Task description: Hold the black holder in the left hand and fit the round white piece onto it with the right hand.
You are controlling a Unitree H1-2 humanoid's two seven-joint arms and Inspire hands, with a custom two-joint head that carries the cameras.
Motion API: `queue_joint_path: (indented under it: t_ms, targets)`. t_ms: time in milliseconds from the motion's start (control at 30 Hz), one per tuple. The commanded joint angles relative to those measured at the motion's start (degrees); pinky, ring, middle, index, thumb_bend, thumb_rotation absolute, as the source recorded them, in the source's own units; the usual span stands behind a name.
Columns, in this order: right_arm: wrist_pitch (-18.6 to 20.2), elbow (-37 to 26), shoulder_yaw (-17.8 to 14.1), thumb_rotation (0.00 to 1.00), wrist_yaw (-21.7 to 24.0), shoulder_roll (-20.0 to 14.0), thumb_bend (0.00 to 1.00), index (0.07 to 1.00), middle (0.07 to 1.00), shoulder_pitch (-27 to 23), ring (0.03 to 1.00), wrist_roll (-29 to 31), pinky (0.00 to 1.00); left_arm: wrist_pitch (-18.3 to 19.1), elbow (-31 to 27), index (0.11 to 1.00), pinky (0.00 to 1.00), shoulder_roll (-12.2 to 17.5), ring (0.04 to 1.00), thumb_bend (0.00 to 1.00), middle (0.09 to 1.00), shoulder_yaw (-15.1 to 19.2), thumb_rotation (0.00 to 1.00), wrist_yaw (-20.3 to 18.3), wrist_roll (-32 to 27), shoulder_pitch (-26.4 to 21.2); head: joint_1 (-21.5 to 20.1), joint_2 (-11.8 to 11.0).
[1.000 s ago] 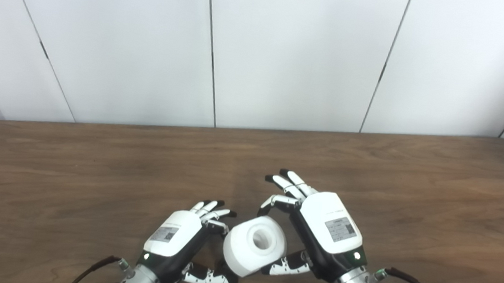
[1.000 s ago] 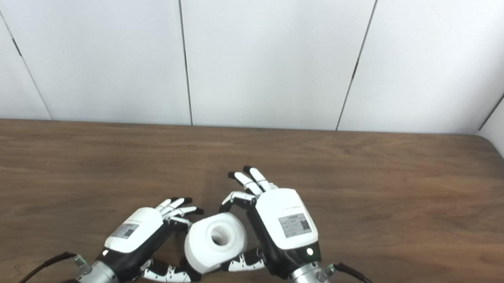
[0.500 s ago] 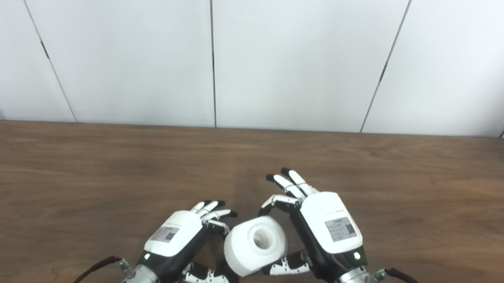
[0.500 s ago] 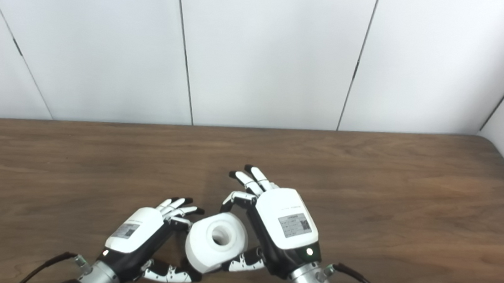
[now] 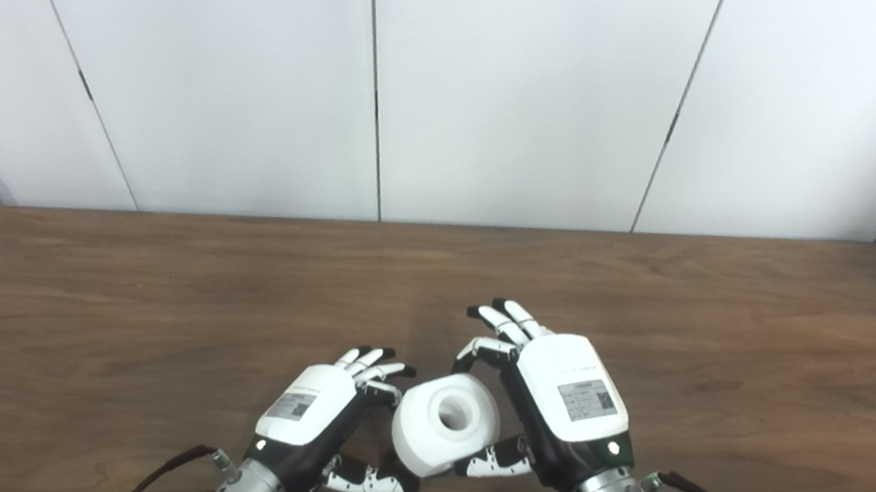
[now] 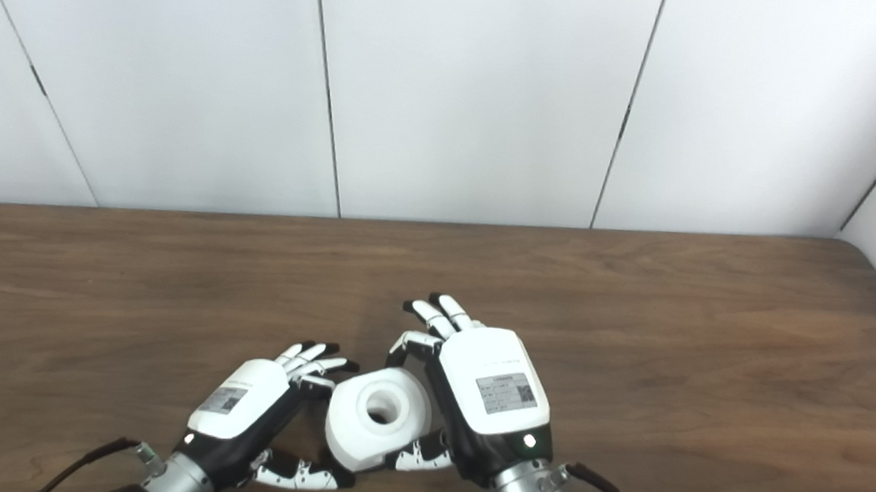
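Observation:
The round white piece, a thick ring with a centre hole, hangs just above the table between my two hands. My right hand is shut on it, with a finger on its far rim and the thumb under its near right side. My left hand curls in from the left, one finger touching the piece's left edge and the thumb reaching beneath it. Of the black holder only a dark sliver shows by the left thumb tip; the white piece hides the rest.
The brown wooden table stretches wide on all sides of the hands. White wall panels rise behind its far edge. Cables trail from both wrists at the picture's bottom edge.
The whole picture has shifted slightly, so the camera moved. Both hands and the white piece keep the same pose relative to each other.

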Motion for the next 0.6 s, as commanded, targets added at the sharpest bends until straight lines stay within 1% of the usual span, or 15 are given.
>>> queue_joint_path:
  t_ms: [0, 167, 267, 367, 567]
  targets:
    - [0.5, 0.0, 0.3, 0.14, 2.4, 0.4, 0.51, 0.478, 0.871, 0.2, 0.911, -2.4, 0.72, -2.0, -0.7, 0.480, 1.00, -1.2, 0.961, 0.52, 0.872, -1.2, 0.05, 1.0, 0.1, -0.9, 0.1, 0.0]
    - [0.7, 0.2, 0.3, 0.14, 3.0, 1.0, 0.52, 0.478, 0.871, 0.3, 0.908, -3.5, 0.70, -1.8, -0.9, 0.480, 1.00, -1.1, 0.964, 0.51, 0.875, -1.6, 0.05, 1.2, 0.0, -0.9, 0.1, 0.2]
    - [0.6, 0.0, 0.2, 0.14, 3.6, 1.0, 0.52, 0.479, 0.870, 0.3, 0.909, -3.6, 0.70, -1.2, -1.1, 0.480, 1.00, -1.3, 0.966, 0.51, 0.877, -1.7, 0.05, 0.9, 0.3, -1.0, 0.1, 0.3]
    - [0.5, -0.1, 0.2, 0.14, 4.2, 0.8, 0.52, 0.479, 0.867, 0.1, 0.911, -3.8, 0.70, -1.4, -0.7, 0.480, 1.00, -1.5, 0.966, 0.52, 0.876, -1.8, 0.05, 1.3, 0.4, -1.0, 0.1, 0.2]
    - [0.0, -1.1, 1.0, 0.14, 7.8, 1.0, 0.52, 0.479, 0.867, -1.0, 0.924, -6.7, 0.69, -1.7, -0.2, 0.480, 1.00, -2.1, 0.964, 0.52, 0.874, -2.1, 0.05, 2.1, 0.9, -1.1, 0.5, 0.2]
